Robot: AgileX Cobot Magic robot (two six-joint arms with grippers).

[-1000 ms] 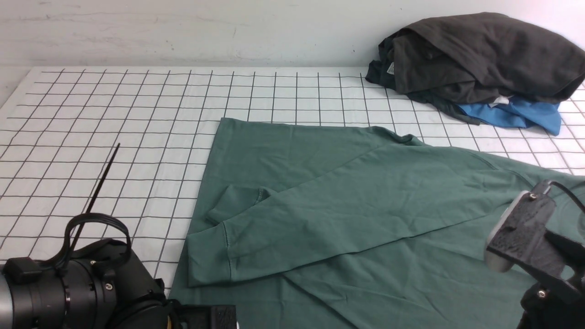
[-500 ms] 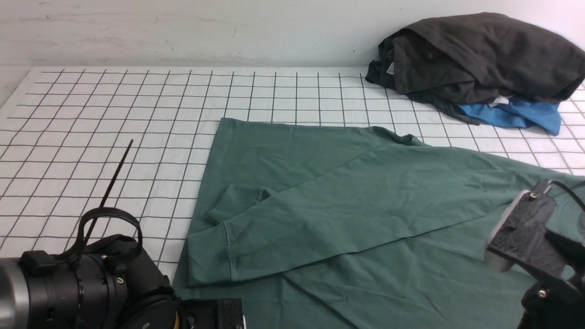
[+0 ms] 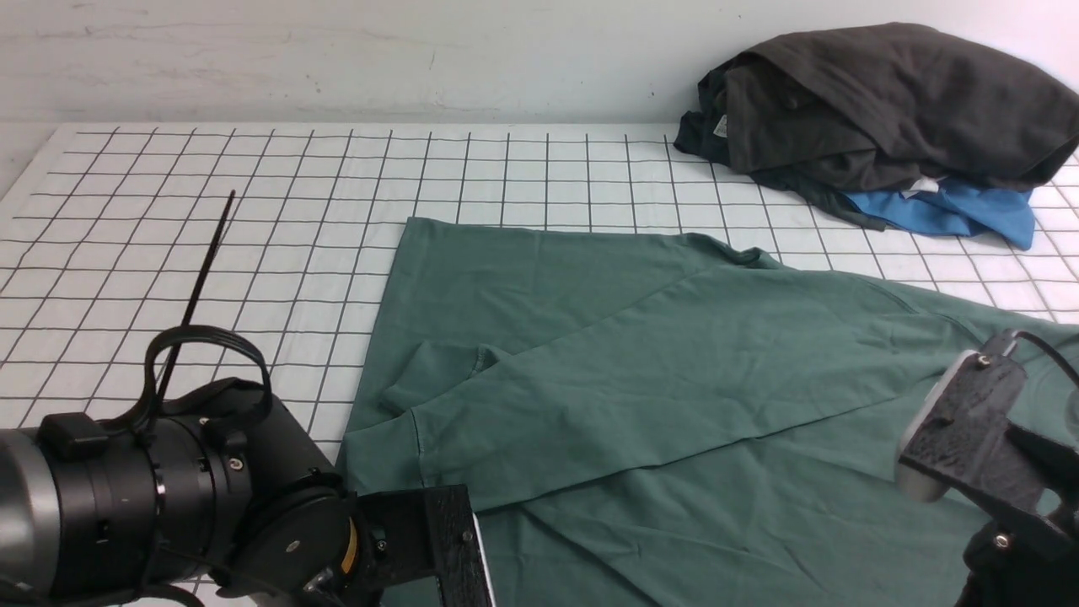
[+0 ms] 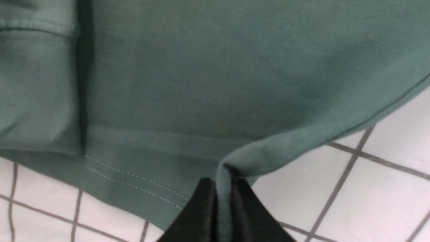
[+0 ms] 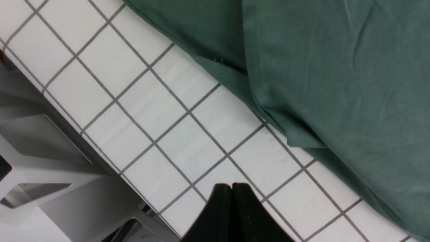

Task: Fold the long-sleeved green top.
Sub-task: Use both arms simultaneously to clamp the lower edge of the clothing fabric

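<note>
The green long-sleeved top (image 3: 641, 396) lies spread on the checked table, print hidden, with both sleeves folded across its body toward the left. Its near-left hem corner is pinched in my left gripper (image 4: 222, 201), whose jaws are shut on the hem of the top (image 4: 188, 101) and lift it slightly off the cloth. In the front view the left gripper is out of the picture, with my left arm (image 3: 169, 506) at the bottom left. My right gripper (image 5: 231, 188) is shut and empty above bare table next to the top's edge (image 5: 336, 84). The right arm (image 3: 978, 447) shows at the lower right.
A pile of dark grey-black garments (image 3: 885, 101) with a bright blue garment (image 3: 952, 215) under it sits at the back right. The white grid-patterned tablecloth (image 3: 211, 194) covers the table. The table's edge and a grey frame (image 5: 50, 174) show in the right wrist view.
My left arm has moved rightward and up toward the top's near-left corner. The cuff and hem area by it has shifted slightly. The right arm has not moved.
</note>
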